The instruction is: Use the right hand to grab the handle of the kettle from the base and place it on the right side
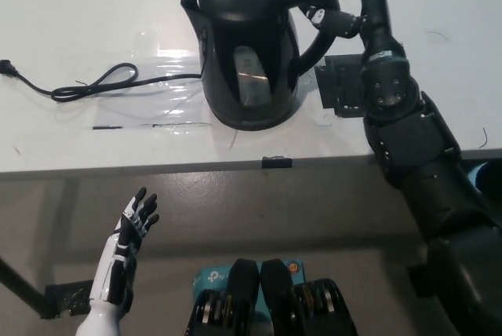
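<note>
At the far left edge of the white table (94,6), the plug end of a thin black power cord (86,85) is seen, and the cord is laid in a loose curl running rightward across a glossy transparent sheet (169,85) toward the kettle. Below the table's front edge, at the lower left, the white left hand (135,222) is held over the grey floor (267,210), resting well apart from everything on the table, with its dark-tipped fingers spread apart and nothing held. Near the middle of the table, the black plastic electric kettle (251,49) is seen upright, with its spout turned to the left and its curved handle (314,14) turned to the right; whether a separate base lies under it cannot be made out from this angle. A small black clip-like object (276,162) is fixed at the table's front edge below the kettle. Just to the right of the kettle, a flat black grid-patterned block (339,89) is lying on the table. The black right hand (341,22) is positioned at the handle, with a white-tipped finger pressed against its outer side; how far the fingers are closed around the handle cannot be told, since the palm is hidden behind the wrist. The black right arm (408,140) is extended up from the bottom right corner.
</note>
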